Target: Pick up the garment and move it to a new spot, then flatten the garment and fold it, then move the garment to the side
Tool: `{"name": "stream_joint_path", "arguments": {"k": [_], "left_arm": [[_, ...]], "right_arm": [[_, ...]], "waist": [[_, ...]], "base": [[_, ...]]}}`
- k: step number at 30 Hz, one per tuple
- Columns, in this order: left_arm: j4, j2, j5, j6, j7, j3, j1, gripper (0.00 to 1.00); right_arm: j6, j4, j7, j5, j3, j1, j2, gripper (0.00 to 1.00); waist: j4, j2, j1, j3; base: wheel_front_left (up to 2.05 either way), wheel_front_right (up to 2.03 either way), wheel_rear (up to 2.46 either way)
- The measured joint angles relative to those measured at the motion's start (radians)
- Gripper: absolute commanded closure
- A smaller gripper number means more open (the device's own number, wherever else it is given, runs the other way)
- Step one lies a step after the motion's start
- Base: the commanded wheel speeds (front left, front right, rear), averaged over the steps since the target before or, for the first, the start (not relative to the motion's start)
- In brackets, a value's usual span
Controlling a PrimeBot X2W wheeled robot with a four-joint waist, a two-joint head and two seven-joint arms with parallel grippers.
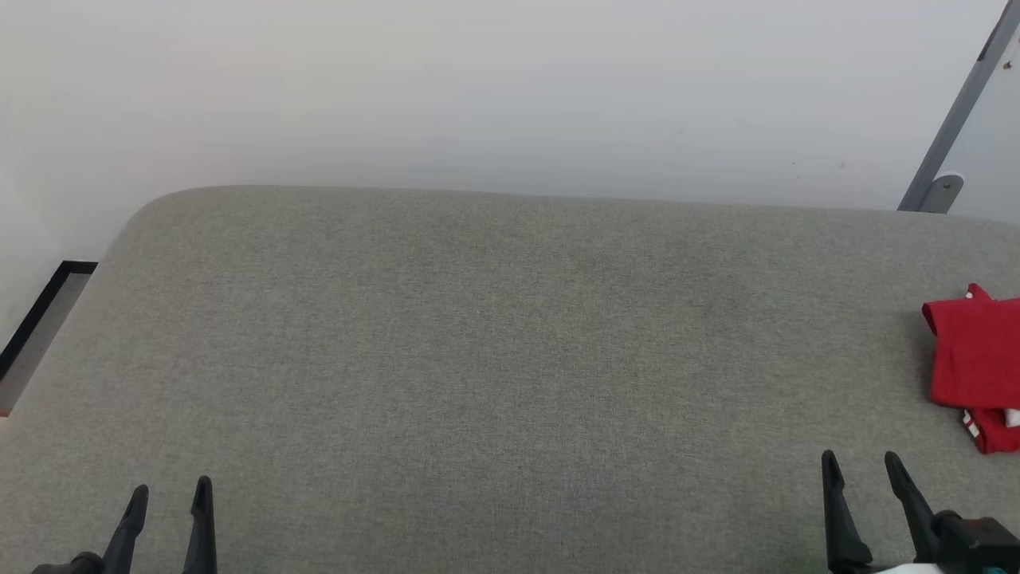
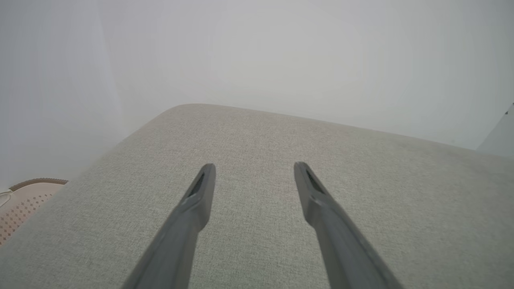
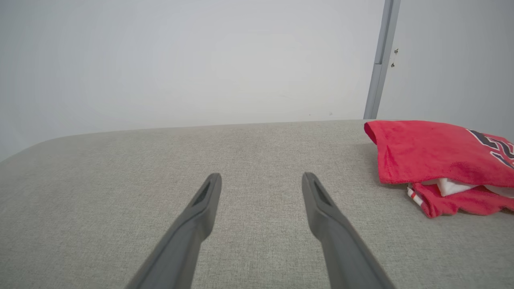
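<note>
1. The garment point(image 1: 976, 359) is seen lying at about 3 o'clock on the grey padded surface point(image 1: 510, 359), at the right border of the head view, which cuts it off. It is touched by neither tool.
2. It is laid in a compact stack: a red layer on top, with a white piece and a strip of red-white trim showing beneath it at the near side. From this it is judged that the folding is done and that the stack has been set aside there, so the middle of the surface is left bare.
3. The left gripper point(image 1: 173, 484) is seen at 7 o'clock with its fingers spread and nothing between them. The same gap is shown in its wrist view.
4. The right gripper point(image 1: 861, 455) is seen at 5 o'clock, likewise spread and holding nothing. The garment is near it, up and to the right, but apart from it.
5. Both tools are held low at the near edge, pointing towards 12 o'clock, a placing judged to be a resting pose rather than a reach.
6. Dark white-outlined print point(image 3: 496, 146) is seen on the top layer in the right wrist view, cut off by the border. It cannot be read with certainty, and no other writing can be made out.
</note>
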Motion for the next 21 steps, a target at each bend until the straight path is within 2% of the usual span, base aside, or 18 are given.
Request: {"name": "stream_joint_path", "arguments": {"k": [21], "left_arm": [[-0.016,-0.016,0.006,0.000,0.000,0.003,0.000,0.00]], "right_arm": [[0.000,-0.040,0.010,0.036,0.016,0.033,0.002,0.00]], "waist": [[-0.003,0.0000,0.0000,-0.002]], "base": [[0.00,0.00,0.00]]}}
